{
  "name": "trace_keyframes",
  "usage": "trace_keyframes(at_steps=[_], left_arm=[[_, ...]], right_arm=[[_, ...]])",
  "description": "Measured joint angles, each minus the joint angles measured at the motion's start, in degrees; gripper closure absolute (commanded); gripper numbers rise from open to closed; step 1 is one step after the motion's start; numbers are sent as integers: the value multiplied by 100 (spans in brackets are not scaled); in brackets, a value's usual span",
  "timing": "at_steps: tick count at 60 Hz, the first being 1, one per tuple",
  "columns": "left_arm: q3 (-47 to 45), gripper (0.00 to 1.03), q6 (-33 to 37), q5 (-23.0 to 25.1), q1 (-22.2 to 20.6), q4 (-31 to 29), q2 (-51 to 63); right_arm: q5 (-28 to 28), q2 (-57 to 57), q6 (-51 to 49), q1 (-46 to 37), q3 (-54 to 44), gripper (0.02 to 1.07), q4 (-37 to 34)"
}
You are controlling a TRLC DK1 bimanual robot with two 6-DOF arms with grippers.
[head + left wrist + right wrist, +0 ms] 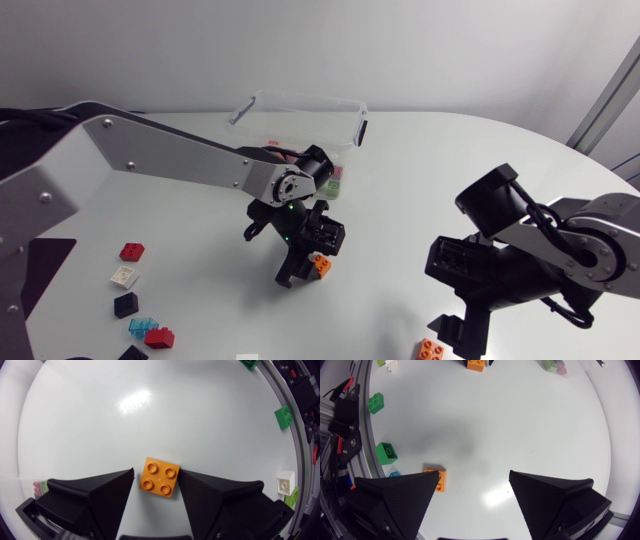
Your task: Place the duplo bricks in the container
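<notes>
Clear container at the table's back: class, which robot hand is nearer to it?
Left. The left hand is just in front of the container, around an orange brick; the right hand is much farther off, toward the front right.

We work at a glossy white table [420, 200] with a rounded far edge and a smooth, plain top. Behind that far edge we see a bare, pale grey-white wall [300, 50], evenly lit. The light is soft, and the shadows on the table are faint and blurred at their borders. In the left wrist view a bright oblong glare [134, 401] lies on the tabletop. In the right wrist view a similar bright patch [495, 497] shows on the surface, with a dim grey shadow [457, 447] spread near it. A silver metal rail [362, 425] runs along the table's side edge.
</notes>
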Motion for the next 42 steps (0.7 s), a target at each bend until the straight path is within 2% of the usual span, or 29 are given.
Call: trace_keyframes(at_steps=[3,5,21,31,42], left_arm=[[0,97,0,-13,0,-28,-2],[0,100,0,-15,0,-33,-4],[0,100,-4,-20,90,-116,-326],[7,100,-184,52,387,-118,-922],[273,100,-662,339,787,-70,-1270]], right_arm=[[105,0,-4,70,-42,7,-46],[157,0,-11,146,-79,7,-103],[291,85,55,739,-348,7,-258],[278,275,251,1001,-363,7,-203],[264,713,374,1049,-498,9,245]])
